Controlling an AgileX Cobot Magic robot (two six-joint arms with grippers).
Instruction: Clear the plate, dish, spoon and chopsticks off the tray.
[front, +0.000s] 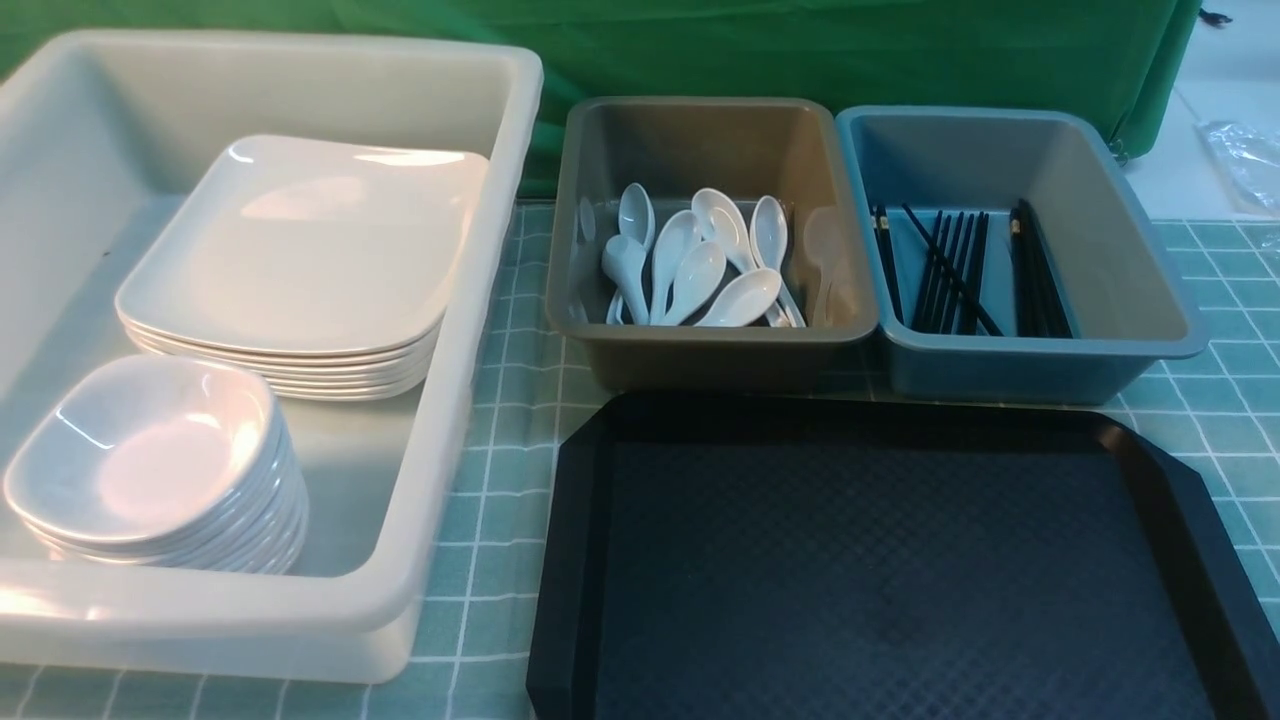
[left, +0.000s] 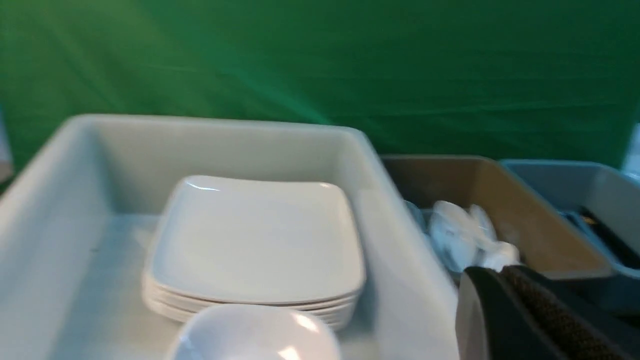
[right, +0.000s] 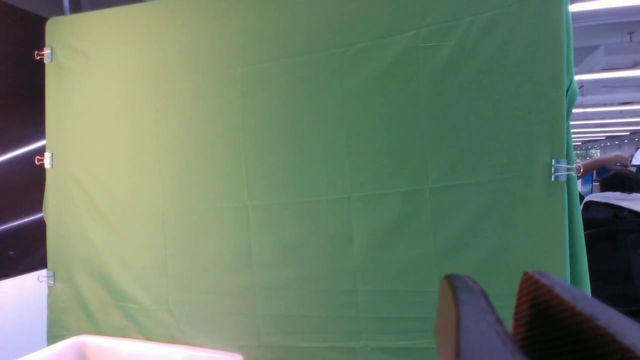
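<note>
Tray: the black tray (front: 900, 560) lies with nothing on its textured floor; nothing of the task's set shows on it.
Plate: the plates (front: 300, 250) are stacked in the big white tub (front: 440, 480), which stands to the left of the tray.
Dish: the small white bowls (front: 150, 460) are stacked in the same tub, nearer the robot than the plates.
Spoon: the spoons (front: 700, 265) lie piled in the grey-brown tub (front: 700, 345), just behind the tray.
Chopsticks: the chopsticks (front: 950, 270) lie in the blue tub (front: 1040, 365), also just behind the tray, to the right of the spoon tub.
Left gripper: the left gripper (left: 505, 312) is clenched on nothing, above the white tub's near corner.
Right gripper: the right gripper (right: 492, 320) shows a narrow gap between its fingers, nothing between them, facing the green backdrop (right: 300, 175); only part of it is in view, so whether it is properly released I cannot tell.
Progress: by my reading the clearing is done; nothing looks left.
</note>
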